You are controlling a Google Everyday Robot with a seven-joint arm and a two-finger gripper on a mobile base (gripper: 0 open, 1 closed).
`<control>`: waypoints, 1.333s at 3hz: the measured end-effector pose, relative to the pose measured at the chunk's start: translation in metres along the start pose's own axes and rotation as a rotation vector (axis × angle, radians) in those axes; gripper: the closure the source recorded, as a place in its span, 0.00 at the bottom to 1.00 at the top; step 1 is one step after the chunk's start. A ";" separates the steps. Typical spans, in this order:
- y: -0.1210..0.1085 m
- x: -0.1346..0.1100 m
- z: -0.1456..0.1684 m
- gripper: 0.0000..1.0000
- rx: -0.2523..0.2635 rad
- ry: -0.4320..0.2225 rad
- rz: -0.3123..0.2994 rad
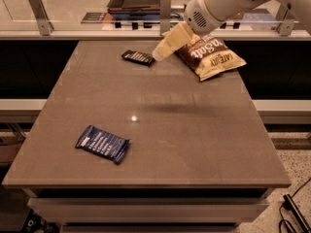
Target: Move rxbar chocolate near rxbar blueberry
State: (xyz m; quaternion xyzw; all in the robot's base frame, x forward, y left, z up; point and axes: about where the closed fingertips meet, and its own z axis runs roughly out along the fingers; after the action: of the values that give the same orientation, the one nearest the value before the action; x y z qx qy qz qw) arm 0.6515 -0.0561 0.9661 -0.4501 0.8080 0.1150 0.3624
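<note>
Approach step: gripper (160, 54) hangs between the chip bag (214, 57) and the rxbar chocolate (138, 58) near it, can't tell if it's open or closed, so next I'd need a clean grab, then haul it toward the rxbar blueberry (102, 143), well away from that bag.

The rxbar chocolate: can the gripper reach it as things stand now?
Probably yes. The gripper hangs just beside the rxbar chocolate, nothing lies between them, and the chip bag is on the gripper's other side.
</note>
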 end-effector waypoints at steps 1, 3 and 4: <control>0.000 0.000 0.000 0.00 0.000 0.000 0.000; -0.031 -0.013 0.043 0.00 -0.047 -0.060 0.039; -0.045 -0.020 0.066 0.00 -0.087 -0.092 0.054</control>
State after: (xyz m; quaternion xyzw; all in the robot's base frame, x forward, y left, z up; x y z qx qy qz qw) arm 0.7267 -0.0350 0.9388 -0.4379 0.7964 0.1806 0.3761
